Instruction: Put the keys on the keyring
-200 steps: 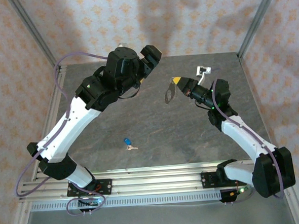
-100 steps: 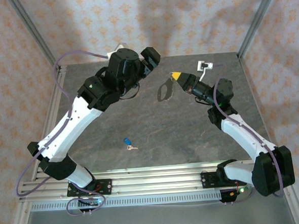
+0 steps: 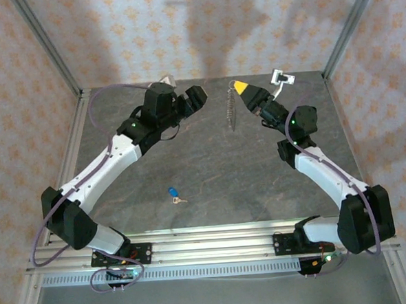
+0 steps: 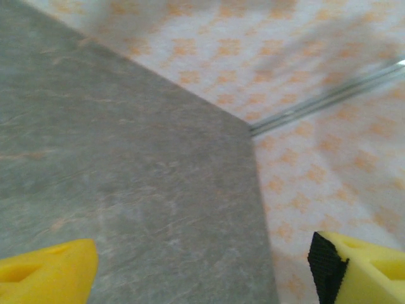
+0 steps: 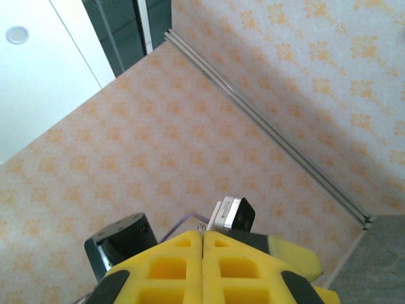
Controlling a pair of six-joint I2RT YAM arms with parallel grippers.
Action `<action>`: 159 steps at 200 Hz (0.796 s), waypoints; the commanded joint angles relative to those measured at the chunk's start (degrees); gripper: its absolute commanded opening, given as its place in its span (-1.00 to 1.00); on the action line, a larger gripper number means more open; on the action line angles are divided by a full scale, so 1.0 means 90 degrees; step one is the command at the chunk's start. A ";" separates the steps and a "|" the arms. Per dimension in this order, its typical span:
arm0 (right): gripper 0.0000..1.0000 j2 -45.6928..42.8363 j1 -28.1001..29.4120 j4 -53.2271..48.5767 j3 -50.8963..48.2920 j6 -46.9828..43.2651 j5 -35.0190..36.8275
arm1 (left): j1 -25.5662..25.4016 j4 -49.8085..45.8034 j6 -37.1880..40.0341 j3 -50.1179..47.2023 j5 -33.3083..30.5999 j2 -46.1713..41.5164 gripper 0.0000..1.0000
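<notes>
Findings from the top camera: your right gripper (image 3: pixel 239 87) is raised over the far part of the grey stone-patterned table (image 3: pixel 211 165), its yellow fingertips pressed together and pinching the upper end of the thin tan-beige oval keyring of chain-like band (image 3: pixel 232 110). The keyring hangs down from those fingertips, clear of the table as far as you can judge. Your left gripper (image 3: pixel 198 94) is reached out over the far left-centre of the table, well apart from the keyring, with nothing between its fingers. The tiny key with a bright blue rounded head and short pale metal blade (image 3: pixel 174 194) lies flat on the table towards the near edge, between the two arms, well apart from both grippers.

Left wrist camera: you see the left gripper (image 4: pixel 202 269) with its yellow fingers (image 4: pixel 47 275) spread wide to either side of the picture, bare table (image 4: pixel 126 177) between them and the pale orange-patterned wall (image 4: pixel 304 82) beyond the table corner.

Right wrist camera: the right gripper (image 5: pixel 202 244) points up at the wall (image 5: pixel 190 145), and the yellow pads (image 5: pixel 171 266) meet along a closed seam. The keyring cannot be made out here.
</notes>
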 commanded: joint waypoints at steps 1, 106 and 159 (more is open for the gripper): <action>-1.00 0.0220 0.0126 0.1048 0.0272 0.0181 0.0369 | 0.0062 0.1883 0.0296 -0.0210 0.0701 -0.0522 0.65; -1.00 0.0841 0.0474 0.1755 0.0145 0.0890 0.1327 | 0.0147 0.4395 -0.0441 -0.0483 0.2263 -0.0297 -0.43; -1.00 0.1037 0.0724 0.1813 0.0228 0.0914 0.1308 | -0.0019 0.4363 -0.0333 -0.0321 0.2421 -0.0128 -0.42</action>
